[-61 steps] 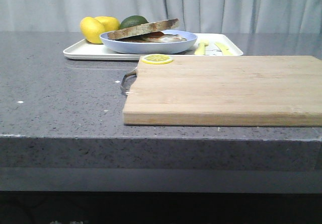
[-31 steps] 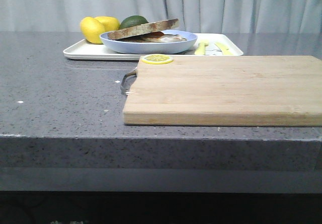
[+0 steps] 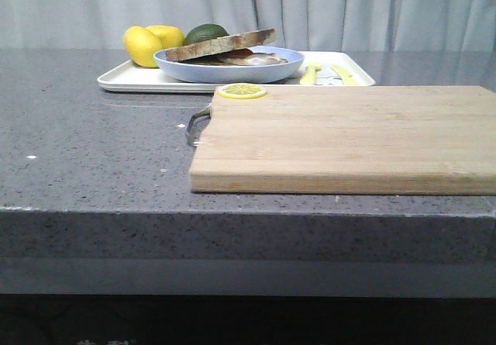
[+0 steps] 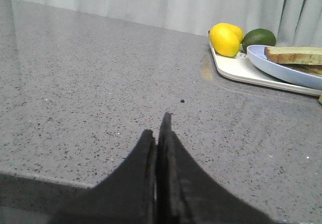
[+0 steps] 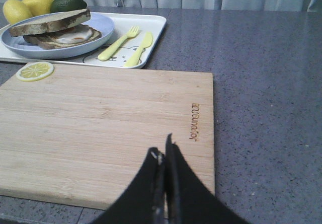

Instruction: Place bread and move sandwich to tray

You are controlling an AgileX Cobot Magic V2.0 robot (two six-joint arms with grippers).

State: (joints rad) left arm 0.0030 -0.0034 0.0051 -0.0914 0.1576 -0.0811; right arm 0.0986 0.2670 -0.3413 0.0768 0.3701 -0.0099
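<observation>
Wooden cutting board (image 3: 341,137) is the landmark, lying nearest on the grey stone counter (image 3: 93,151) with its metal handle (image 3: 196,125) on its left edge. A lemon slice (image 3: 241,91) sits on the board's far left corner. Just beyond the board's far edge lies the tray (image 3: 128,77), white and low-rimmed, close to the board though contact cannot be told. On the tray rests the pale blue plate (image 3: 225,70) carrying the sandwich (image 3: 232,50); its top slice, the bread (image 3: 220,44), lies tilted over the egg layer. Behind the plate, farthest from the board, are two lemons (image 3: 146,44) and a dark green avocado (image 3: 205,32).

Neither arm appears in the front view. The right wrist view shows the right gripper (image 5: 163,159) with jaws pressed together and empty, over the board's near edge, well apart from the sandwich (image 5: 54,30) at the board's far side. That view also shows the egg white between the slices, a yellow fork (image 5: 118,43) and yellow knife (image 5: 140,49) on the tray beside the plate, and lettering burned into the board. The left wrist view shows the left gripper (image 4: 160,132) likewise closed and holding nothing, above bare counter left of the board, the tray (image 4: 236,69) and plate (image 4: 282,68) well beyond it.
</observation>
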